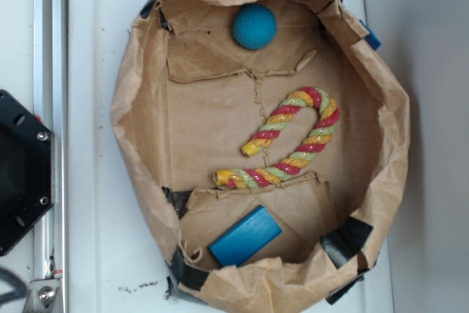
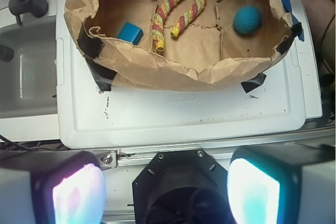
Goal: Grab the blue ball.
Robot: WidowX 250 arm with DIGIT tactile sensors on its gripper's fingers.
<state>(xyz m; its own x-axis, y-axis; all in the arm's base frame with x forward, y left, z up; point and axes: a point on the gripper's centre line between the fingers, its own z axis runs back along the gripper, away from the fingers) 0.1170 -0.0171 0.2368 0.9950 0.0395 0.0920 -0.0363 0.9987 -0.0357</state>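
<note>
The blue ball (image 1: 254, 26), a dimpled teal sphere, rests at the far end of the brown paper basket (image 1: 139, 78). In the wrist view the blue ball (image 2: 247, 20) lies at the upper right inside the paper basket (image 2: 184, 72). My gripper (image 2: 165, 192) hovers well short of the basket, over the black robot base (image 2: 178, 182), with its two glowing pads wide apart and nothing between them. The gripper does not show in the exterior view.
A striped rope candy cane (image 1: 293, 137) lies in the basket's middle and a flat blue block (image 1: 245, 236) at its near end. The basket sits on a white lid (image 2: 184, 114). A grey sink (image 2: 26, 72) lies to the left in the wrist view.
</note>
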